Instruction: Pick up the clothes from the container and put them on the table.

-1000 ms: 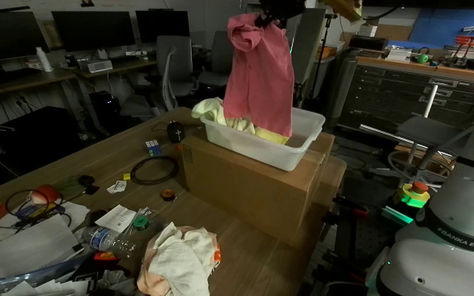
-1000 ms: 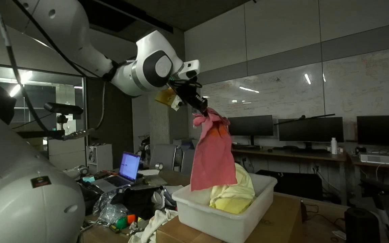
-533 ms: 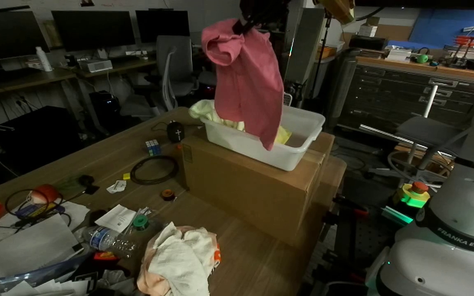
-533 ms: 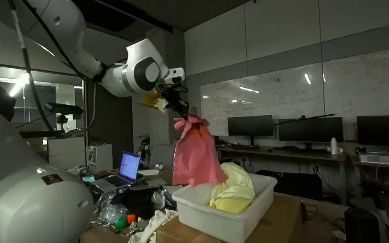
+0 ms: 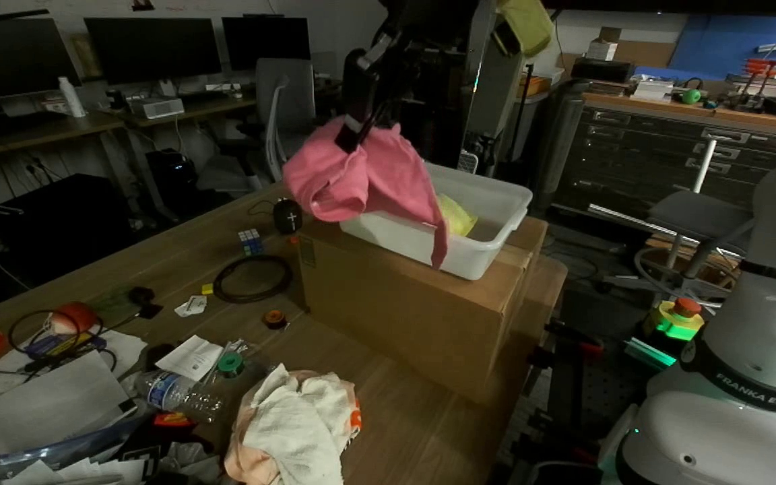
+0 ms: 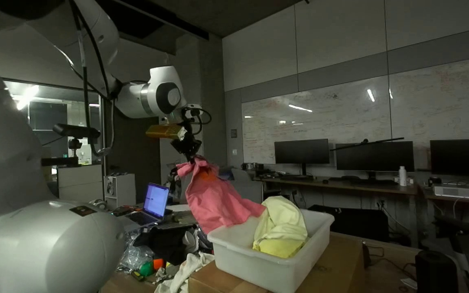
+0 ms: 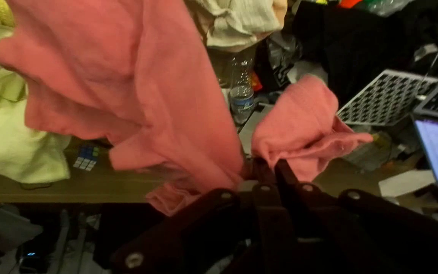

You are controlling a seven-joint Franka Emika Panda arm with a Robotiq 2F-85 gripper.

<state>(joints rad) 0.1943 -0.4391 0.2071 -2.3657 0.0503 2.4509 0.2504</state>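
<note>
My gripper (image 7: 270, 163) is shut on the pink-red garment (image 7: 173, 95), with folds pinched at its fingertips and cloth hanging to both sides. In an exterior view the garment (image 5: 398, 178) spreads over the left end of the white container (image 5: 405, 246), one corner dangling down its outer wall. Elsewhere its lower edge trails across the container's rim (image 6: 234, 248). A pale yellow-green garment (image 6: 283, 228) lies inside the container, partly covered by pink cloth in an exterior view. On the wooden table (image 5: 401, 431) rests a crumpled cream and peach garment (image 5: 307, 417).
Under the container stands a big cardboard box (image 5: 401, 316). Around the table are a puzzle cube (image 5: 250, 241), a cable coil (image 5: 253, 278), a plastic bottle (image 5: 179, 394), tape rolls and papers (image 5: 58, 397). An open laptop (image 6: 156, 201) sits beside dark clutter.
The gripper has swung sideways and lowered with the pink-red garment, off the middle of the container toward its end. More of the yellow-green garment shows in an exterior view.
</note>
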